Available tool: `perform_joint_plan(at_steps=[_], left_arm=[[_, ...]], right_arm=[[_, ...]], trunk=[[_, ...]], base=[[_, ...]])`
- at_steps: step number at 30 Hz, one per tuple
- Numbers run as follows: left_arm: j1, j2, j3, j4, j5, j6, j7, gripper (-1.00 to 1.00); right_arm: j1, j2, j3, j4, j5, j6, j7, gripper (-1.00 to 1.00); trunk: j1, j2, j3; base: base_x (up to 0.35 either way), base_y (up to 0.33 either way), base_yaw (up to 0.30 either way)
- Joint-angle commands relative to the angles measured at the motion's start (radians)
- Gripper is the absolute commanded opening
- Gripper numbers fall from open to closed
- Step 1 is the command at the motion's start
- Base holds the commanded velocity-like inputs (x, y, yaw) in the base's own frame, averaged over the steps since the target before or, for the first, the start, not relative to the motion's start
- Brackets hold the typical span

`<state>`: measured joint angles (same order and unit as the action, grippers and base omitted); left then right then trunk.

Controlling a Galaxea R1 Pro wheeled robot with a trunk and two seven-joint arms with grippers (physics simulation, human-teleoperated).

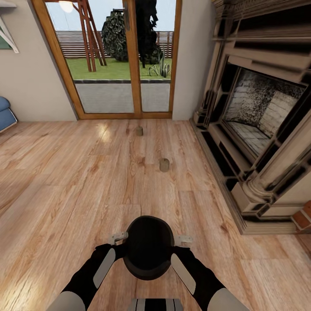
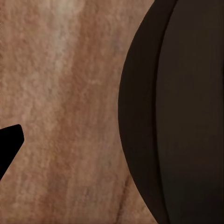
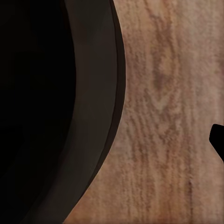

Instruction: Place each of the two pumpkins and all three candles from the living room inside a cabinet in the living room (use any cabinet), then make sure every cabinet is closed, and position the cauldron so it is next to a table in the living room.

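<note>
We hold the cauldron [image 1: 148,247] at bottom centre between both arms, above the wood floor [image 1: 65,181] — whether either gripper is closed, we cannot tell. Two candles [image 1: 164,165] stand mid-frame; glass doors [image 1: 116,60] top, fireplace [image 1: 259,116] right.

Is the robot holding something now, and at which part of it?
The black round cauldron sits between both arms, one gripper at each side of its body. Whether the grippers are closed on it cannot be told.

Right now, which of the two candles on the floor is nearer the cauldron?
The closer candle, mid-floor ahead of the cauldron; the other candle stands farther off, near the glass door.
</note>
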<state>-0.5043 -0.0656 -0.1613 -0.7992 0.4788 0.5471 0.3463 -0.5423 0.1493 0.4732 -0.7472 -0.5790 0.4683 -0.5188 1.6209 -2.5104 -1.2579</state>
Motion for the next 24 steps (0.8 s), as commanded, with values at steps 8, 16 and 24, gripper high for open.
perform_joint_plan(at_steps=[8,16,24], left_arm=[[0.0,0.001,-0.003,-0.001,0.009,0.002,0.01,1.0],[0.0,0.001,-0.003,-0.001,0.009,0.002,0.01,1.0],[0.0,0.001,-0.003,-0.001,0.009,0.002,0.01,1.0]], right_arm=[[-0.001,-0.001,0.004,0.016,-0.008,-0.009,-0.009,1.0],[-0.001,-0.001,0.005,0.075,-0.007,-0.064,-0.009,1.0],[-0.001,0.0,0.005,0.076,-0.006,-0.068,-0.009,1.0]], trunk=[[0.0,0.0,-0.001],[0.0,0.0,-0.001],[0.0,0.0,-0.001]], base=[[0.0,0.0,0.0],[0.0,0.0,0.0],[0.0,0.0,0.0]])
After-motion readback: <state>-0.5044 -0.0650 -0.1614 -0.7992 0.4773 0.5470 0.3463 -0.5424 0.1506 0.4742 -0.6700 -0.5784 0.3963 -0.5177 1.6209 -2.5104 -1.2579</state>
